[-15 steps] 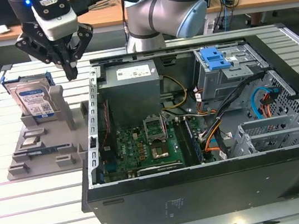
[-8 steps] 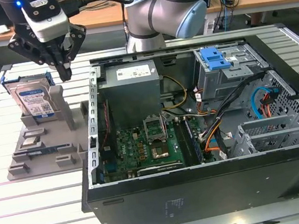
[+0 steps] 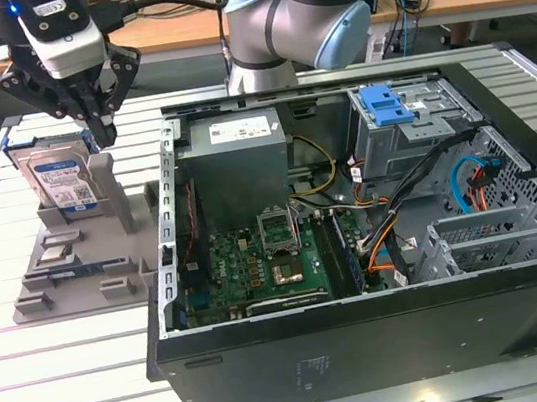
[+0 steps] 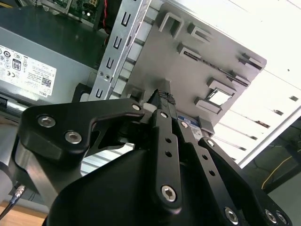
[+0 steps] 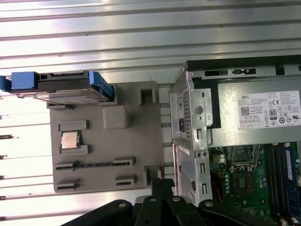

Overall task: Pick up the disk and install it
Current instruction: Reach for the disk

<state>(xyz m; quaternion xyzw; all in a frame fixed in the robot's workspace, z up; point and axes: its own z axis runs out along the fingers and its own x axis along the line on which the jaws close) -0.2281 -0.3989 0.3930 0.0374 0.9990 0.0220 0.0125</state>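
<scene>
Barely begun. Hovers with the claw (image 3: 103,135) pinched shut on nothing, near the disk (image 3: 62,183) and seemingly clear of it. Leaves the disk upright in the grey fixture (image 3: 87,274), outside the open computer case (image 3: 371,347), with lifting and installing both yet to do. Sits on a ribbed metal desk (image 3: 35,398); beyond, wooden workbenches (image 3: 172,28) strewn with cables.

Disk (image 3: 61,181): silver, white-and-blue barcode label, blue frame. Holder (image 3: 86,264) beside the case (image 3: 371,347): plain grey. Case black; inside it green board (image 3: 248,265), grey supply box (image 3: 236,155), blue bracket (image 3: 385,103). Claw (image 3: 103,137) black. Arm (image 3: 291,16) silver-grey, pale-blue caps. Surface (image 3: 65,393) silver-white, ribbed stripes.
</scene>
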